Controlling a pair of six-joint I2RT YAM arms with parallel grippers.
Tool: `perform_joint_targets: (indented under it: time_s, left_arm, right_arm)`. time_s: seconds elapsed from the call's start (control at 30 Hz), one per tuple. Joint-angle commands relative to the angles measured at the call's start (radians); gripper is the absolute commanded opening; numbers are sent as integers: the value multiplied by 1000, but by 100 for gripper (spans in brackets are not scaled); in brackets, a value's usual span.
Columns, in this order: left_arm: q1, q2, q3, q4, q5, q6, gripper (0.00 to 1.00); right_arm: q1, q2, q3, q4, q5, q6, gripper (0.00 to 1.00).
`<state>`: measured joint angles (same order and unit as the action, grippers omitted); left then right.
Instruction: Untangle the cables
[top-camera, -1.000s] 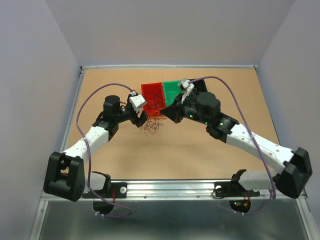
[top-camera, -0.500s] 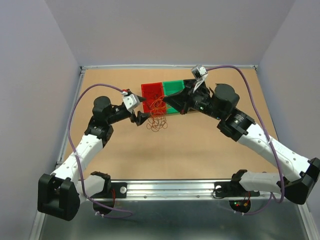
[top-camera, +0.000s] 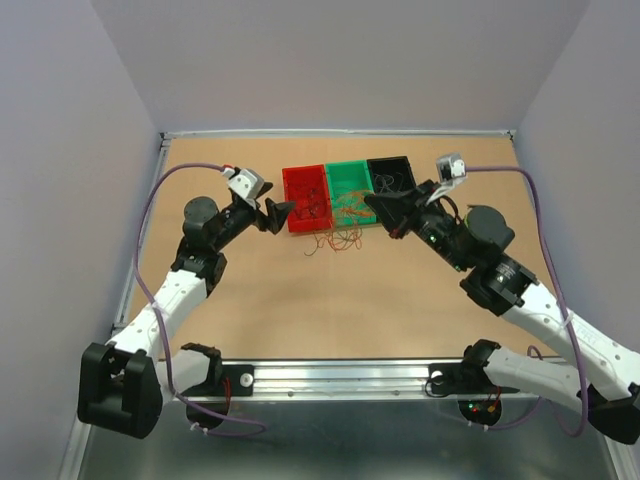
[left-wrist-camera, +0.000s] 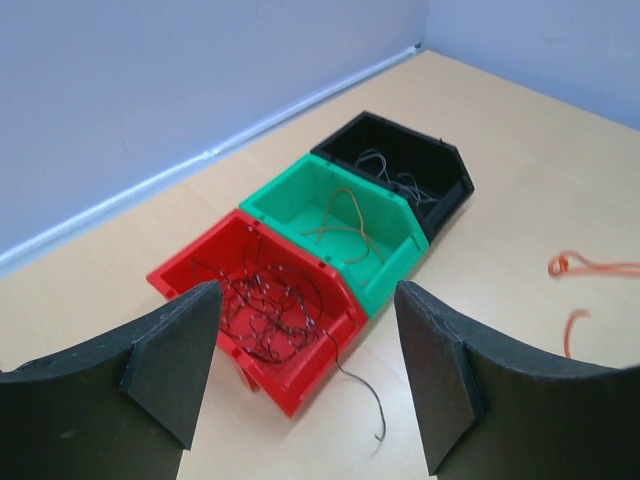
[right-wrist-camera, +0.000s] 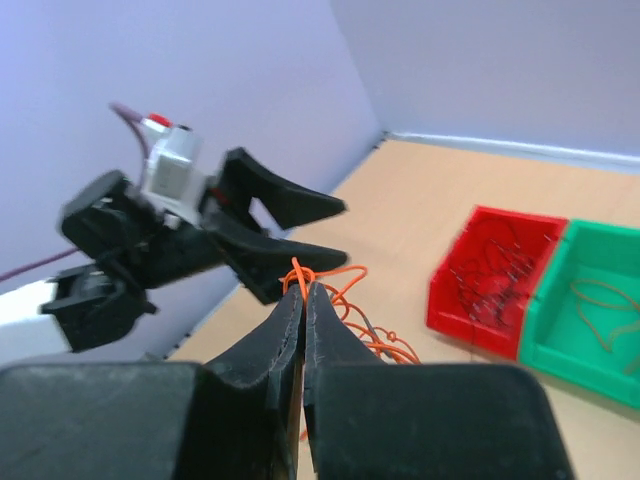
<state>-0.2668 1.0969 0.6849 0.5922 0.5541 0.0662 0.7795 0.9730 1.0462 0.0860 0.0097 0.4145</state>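
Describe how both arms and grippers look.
The left arm and right arm have white links with black joints and bases. A purple cable loops along each to a grey camera box at the wrist. The left gripper and right gripper each have two black, wedge-shaped fingers.

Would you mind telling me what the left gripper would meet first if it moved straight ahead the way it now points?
Most likely the red bin holding dark wires. The wrist view shows it centred ahead of the open left gripper, with nothing in between, though depth is hard to judge.
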Motion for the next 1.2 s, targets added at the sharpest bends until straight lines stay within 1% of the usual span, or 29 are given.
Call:
perform_joint_targets:
  time_s: [0.0, 0.07, 0.1, 0.17, 0.2, 0.33, 0.4, 0.5, 0.67, 0.87, 0.93, 1.07, 1.17]
  left_arm:
    - [0, -124, -65, 97, -33, 0, 81]
    - [-2, -175, -87, 110, 32, 10, 81]
    - [-8, -186, -108, 132, 131, 21, 81]
    - [-26, -187, -117, 136, 222, 38, 81]
    - [-43, -172, -120, 136, 293, 56, 81]
    - [-83, -103, -105, 124, 423, 105, 81]
    - [-101, -66, -94, 92, 457, 135, 80]
    - [-138, -39, -87, 64, 438, 179, 79]
    - [-158, 12, -71, 61, 423, 185, 79]
    - [-169, 57, -38, 61, 455, 170, 77]
    - [-170, 70, -27, 61, 467, 170, 76]
    - [-178, 98, -2, 63, 498, 155, 72]
    - [-183, 97, -1, 69, 509, 153, 71]
  right_arm:
    - [4, -112, -185, 159, 157, -7, 1]
    - [3, -163, -241, 170, 170, -14, 0]
    - [3, -189, -259, 175, 180, -20, 1]
    - [3, -200, -275, 175, 193, -25, 1]
    - [3, -200, -275, 173, 184, -28, 0]
    - [3, -189, -267, 167, 104, -36, 0]
    - [3, -184, -267, 169, 75, -37, 1]
    - [3, -178, -268, 170, 56, -39, 1]
    - [3, -185, -279, 192, 13, -45, 1]
    - [3, -171, -276, 192, -4, -49, 0]
    - [3, -165, -273, 193, -42, -49, 1]
    - [3, -158, -273, 198, -50, -49, 1]
    - [3, -155, -275, 198, -50, -51, 0]
